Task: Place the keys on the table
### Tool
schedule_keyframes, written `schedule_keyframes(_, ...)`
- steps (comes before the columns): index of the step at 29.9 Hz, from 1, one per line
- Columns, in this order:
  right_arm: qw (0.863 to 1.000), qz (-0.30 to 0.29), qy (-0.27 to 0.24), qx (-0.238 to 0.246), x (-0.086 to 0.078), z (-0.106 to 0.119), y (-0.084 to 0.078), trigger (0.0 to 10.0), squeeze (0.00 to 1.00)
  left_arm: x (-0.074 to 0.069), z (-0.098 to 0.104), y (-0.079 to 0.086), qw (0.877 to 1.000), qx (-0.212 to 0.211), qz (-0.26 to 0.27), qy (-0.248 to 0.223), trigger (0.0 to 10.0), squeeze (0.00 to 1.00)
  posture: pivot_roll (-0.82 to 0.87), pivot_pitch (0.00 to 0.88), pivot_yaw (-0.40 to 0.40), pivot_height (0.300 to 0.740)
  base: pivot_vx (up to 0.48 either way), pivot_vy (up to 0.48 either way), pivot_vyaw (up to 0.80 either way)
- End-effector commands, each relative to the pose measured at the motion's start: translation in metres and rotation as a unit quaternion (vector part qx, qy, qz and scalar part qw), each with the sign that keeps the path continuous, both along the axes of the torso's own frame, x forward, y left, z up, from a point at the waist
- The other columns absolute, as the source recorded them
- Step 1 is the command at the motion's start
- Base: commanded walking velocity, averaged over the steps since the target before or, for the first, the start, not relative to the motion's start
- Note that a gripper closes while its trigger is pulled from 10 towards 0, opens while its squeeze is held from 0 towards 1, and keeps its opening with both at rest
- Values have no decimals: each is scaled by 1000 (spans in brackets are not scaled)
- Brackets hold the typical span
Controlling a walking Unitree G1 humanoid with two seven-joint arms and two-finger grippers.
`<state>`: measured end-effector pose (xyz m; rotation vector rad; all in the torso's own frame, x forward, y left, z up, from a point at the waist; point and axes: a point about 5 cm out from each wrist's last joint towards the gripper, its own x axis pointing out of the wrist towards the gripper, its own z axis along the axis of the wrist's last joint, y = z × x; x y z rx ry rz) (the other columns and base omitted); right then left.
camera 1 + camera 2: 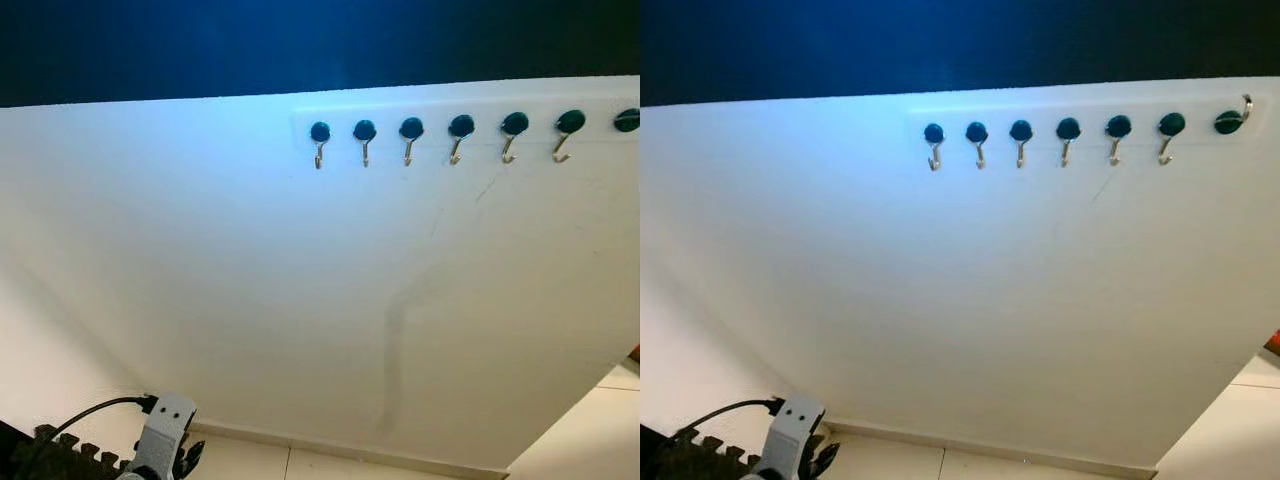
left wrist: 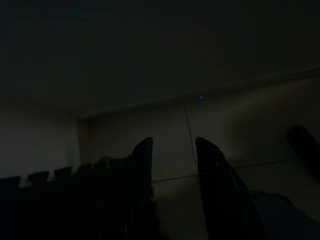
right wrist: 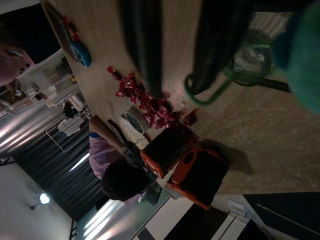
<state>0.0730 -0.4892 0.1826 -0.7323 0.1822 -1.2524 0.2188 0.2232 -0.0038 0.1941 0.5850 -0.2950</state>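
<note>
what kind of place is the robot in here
Probably a home hallway or entry beside a living area: a white wall carries a row of key hooks, with tiled floor below, and the right wrist view shows a wooden table with a person nearby.

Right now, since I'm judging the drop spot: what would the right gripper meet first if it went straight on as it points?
Most likely the wooden table, by the scattered red sweets, though depth is unclear. A green ring hangs at the right gripper.
</note>
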Motion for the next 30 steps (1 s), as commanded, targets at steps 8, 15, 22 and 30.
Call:
schedule_keyframes(8,1000,-8,-5,28,-2,-18,2,10000,0,-5,-8,7,1000,15,5,4,10000,0,-149,144,91,740,0,0,0)
schedule_keyframes(15,997,-52,-9,63,-26,-30,-4,10000,0,-3,-10,7,1000,15,7,0,10000,0,-154,150,86,740,0,0,0)
schedule_keyframes(22,992,54,34,112,-24,-57,15,10000,0,-1,-12,7,1000,15,7,1,10000,0,-167,158,91,740,0,0,0)
schedule_keyframes(30,968,184,-13,169,-7,-69,38,10000,0,3,-12,6,1000,15,1,0,10000,0,-173,160,102,740,0,0,0)
